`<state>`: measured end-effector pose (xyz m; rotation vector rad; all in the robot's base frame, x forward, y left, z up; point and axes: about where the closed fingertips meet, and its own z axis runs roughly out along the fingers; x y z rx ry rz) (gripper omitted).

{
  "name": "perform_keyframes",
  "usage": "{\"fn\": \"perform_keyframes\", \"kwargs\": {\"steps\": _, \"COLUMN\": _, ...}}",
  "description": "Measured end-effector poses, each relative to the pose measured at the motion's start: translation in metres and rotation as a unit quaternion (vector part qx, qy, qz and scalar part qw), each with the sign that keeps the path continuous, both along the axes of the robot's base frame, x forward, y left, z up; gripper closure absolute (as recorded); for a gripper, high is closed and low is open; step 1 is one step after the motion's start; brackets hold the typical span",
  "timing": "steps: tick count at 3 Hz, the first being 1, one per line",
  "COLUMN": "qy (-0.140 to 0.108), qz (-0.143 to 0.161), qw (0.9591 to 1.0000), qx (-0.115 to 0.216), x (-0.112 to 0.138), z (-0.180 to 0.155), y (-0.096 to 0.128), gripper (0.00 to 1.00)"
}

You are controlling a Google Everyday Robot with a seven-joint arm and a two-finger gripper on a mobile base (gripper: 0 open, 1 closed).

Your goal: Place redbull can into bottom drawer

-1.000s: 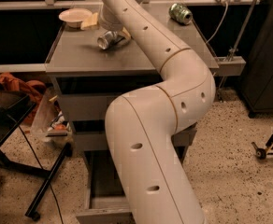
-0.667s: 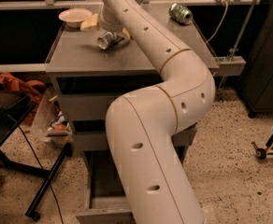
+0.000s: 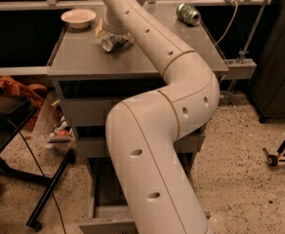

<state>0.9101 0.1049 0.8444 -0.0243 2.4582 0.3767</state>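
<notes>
Camera view: gripper (image 3: 114, 33) is down on the cabinet top (image 3: 84, 57), right at the redbull can (image 3: 108, 43), which lies tipped on its side; can't tell if it's clamped or loose. Bottom drawer (image 3: 101, 199) stands pulled out below (arm hides much of it). Risk, imo: w/ a weak hold the round can rolls or slips, missing the drawer.

Warm, fairly dim overhead light. Soft sheen along the arm (image 3: 181, 67); tabletop (image 3: 84, 57) evenly lit; gripper (image 3: 114, 35), toward its rear-left corner, tinted yellowish; surroundings behind fall dark.
</notes>
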Motion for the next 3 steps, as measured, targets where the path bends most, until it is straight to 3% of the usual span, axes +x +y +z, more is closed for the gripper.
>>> {"fn": "perform_keyframes", "kwargs": {"steps": 2, "qy": -0.007, "qz": -0.019, "qw": 0.9985, "qx": -0.051, "x": 0.003, "z": 0.002, "y": -0.007, "gripper": 0.81}}
{"fn": "perform_keyframes", "kwargs": {"steps": 3, "qy": -0.009, "qz": -0.013, "qw": 0.9986, "qx": -0.05, "x": 0.002, "z": 0.007, "y": -0.015, "gripper": 1.0}}
